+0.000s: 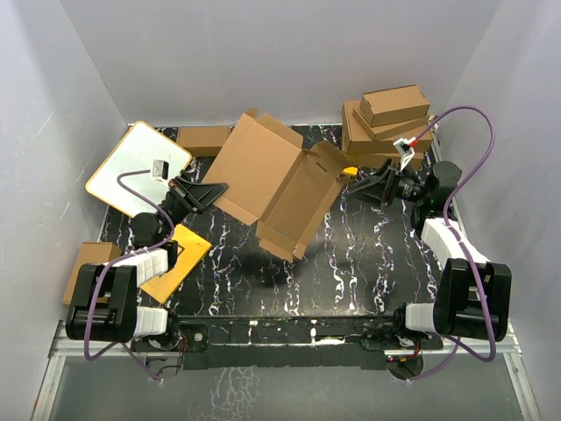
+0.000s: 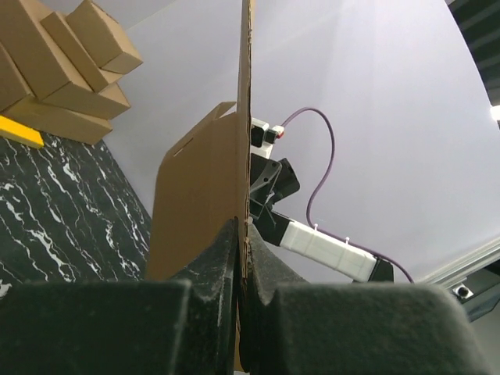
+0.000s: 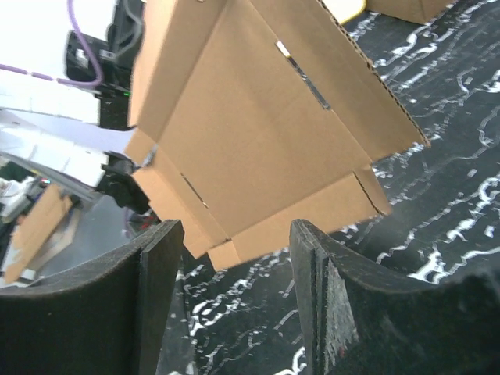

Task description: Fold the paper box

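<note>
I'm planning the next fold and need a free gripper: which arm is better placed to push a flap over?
Likely right. The right gripper is open and empty beside a flap of the paper box, while the left gripper is shut on its edge, holding it up.

Your left arm (image 1: pixel 145 263) is stretching forward and inward over the table, and your left gripper (image 1: pixel 217 187) is clamping tight on one edge of the paper box (image 1: pixel 272 180). Your right arm (image 1: pixel 447 237) is angling in from the opposite side, the right gripper (image 1: pixel 355 182) pointing leftward with its fingers spread apart.
</note>
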You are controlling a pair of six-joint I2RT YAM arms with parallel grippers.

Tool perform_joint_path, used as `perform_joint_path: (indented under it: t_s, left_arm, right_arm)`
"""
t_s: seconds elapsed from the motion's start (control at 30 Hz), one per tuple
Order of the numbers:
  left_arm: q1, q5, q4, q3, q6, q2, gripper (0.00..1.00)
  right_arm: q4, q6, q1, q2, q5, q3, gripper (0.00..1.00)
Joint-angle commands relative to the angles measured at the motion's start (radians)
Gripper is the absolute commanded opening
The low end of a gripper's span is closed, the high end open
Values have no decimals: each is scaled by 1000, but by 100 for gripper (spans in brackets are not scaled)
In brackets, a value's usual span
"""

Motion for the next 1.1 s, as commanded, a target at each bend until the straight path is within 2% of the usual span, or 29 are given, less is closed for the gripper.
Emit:
perform_joint_path:
  t_s: [0.0,0.1,0.2,0.27,0.47,0.63,0.87,0.97,1.07]
  left_arm:
    - [3,-12,120,-15,27,-18,0]
    - [3,21,-68,-16,147,-41,0]
    - [4,44,-341,-12,321,-87,0]
    - [4,53,-512,-6,423,-112,0]
    - [4,73,-770,12,613,-126,0]
    - [3,94,-864,35,732,-146,0]
    - [3,150,-1012,110,938,-197,0]
    - [3,174,-1002,118,973,-215,0]
    - [2,198,-995,128,988,-223,0]
  right_arm:
    - [-241,-267,-4,-9,89,33,60]
    - [-418,-449,-6,-17,135,53,59]
    - [-536,-622,-7,-27,185,69,62]
    - [-565,-695,-6,-23,184,74,67]
    - [-595,-863,-6,-20,185,63,82]
    - [-538,-967,-5,-33,128,-11,98]
    - [-589,-1096,31,21,105,0,99]
    - [-692,-1185,84,95,149,60,99]
    - [-705,-1170,140,147,244,102,99]
